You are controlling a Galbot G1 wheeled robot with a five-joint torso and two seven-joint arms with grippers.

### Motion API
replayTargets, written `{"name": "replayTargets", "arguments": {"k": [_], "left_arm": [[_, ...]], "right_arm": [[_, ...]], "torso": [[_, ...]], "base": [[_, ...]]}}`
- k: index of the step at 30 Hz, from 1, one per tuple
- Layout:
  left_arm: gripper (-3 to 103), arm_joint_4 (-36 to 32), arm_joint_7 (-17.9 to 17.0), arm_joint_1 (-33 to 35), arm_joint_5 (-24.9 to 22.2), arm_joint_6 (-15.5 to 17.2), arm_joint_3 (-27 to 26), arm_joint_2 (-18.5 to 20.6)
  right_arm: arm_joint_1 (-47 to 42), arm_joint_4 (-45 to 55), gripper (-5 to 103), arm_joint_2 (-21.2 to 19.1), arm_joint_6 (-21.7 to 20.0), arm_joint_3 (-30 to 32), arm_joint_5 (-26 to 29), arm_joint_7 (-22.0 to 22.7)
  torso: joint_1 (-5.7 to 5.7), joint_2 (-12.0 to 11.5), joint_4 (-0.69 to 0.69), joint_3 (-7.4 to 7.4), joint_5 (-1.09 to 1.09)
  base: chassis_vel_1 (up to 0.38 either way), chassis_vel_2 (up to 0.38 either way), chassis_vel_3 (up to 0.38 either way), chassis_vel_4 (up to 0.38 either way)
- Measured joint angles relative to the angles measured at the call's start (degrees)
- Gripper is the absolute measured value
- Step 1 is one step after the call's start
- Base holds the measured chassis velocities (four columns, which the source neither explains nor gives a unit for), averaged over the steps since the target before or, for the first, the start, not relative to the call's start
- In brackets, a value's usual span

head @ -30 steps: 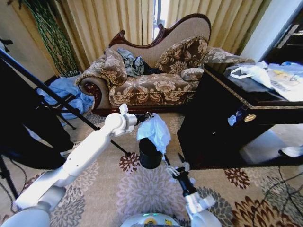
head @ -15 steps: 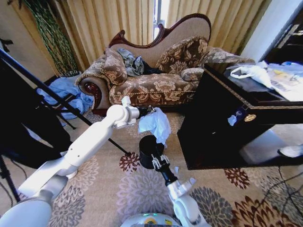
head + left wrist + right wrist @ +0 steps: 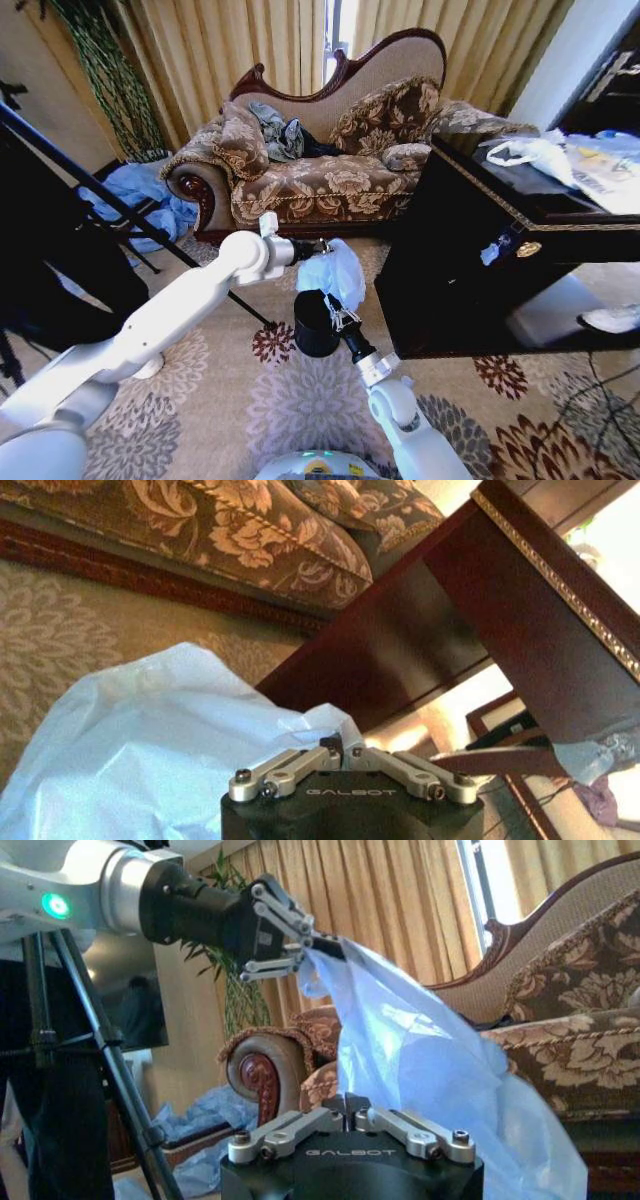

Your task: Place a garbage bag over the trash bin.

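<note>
Garbage bag hangs pinched at its top edge in the clamped fingers of the left gripper, draping down to the far rim of the trash bin, which stands on the patterned carpet. From the bin, the left gripper sits at 12 o'clock and the right gripper at 3 o'clock, just beside the rim against the bag's lower folds, its fingers drawn together; whether they grip plastic cannot be told. The sofa lies beyond at 12 o'clock, the dark cabinet at 2 o'clock.
</note>
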Motion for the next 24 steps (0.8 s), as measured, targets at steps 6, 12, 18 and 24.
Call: {"name": "replayTargets", "arguments": {"k": [6, 12, 18, 24], "left_arm": [[0, -1.9, 1.5, 3.9, 1.8, 0.8, -1.4, 1.4], [0, -3.9, 2.4, 7.7, 2.7, 1.2, -2.4, 2.4], [0, -5.9, 2.6, 10.4, 2.7, 1.3, -4.8, 2.8], [0, -7.2, 2.7, 11.1, 0.5, 1.1, -7.1, 4.0]], "right_arm": [[0.3, 1.2, 0, -1.8, 0.0, 0.0, 0.2, 0.0], [1.5, 1.7, 0, -3.8, -0.6, -0.8, 0.8, 0.1], [3.6, 0.1, 0, -3.9, -0.6, -2.7, 0.7, 0.3], [4.6, -2.4, 0, -2.8, -0.2, -3.2, -0.4, 0.5]], "torso": [[0.0, 0.0, 0.0, 0.0, 0.0], [0.0, 0.0, 0.0, 0.0, 0.0], [0.0, 0.0, 0.0, 0.0, -0.01], [0.0, 0.0, 0.0, 0.0, 0.0]], "base": [[0.0, 0.0, 0.0, 0.0], [0.0, 0.0, 0.0, 0.0], [0.0, 0.0, 0.0, 0.0], [0.0, 0.0, 0.0, 0.0]]}}
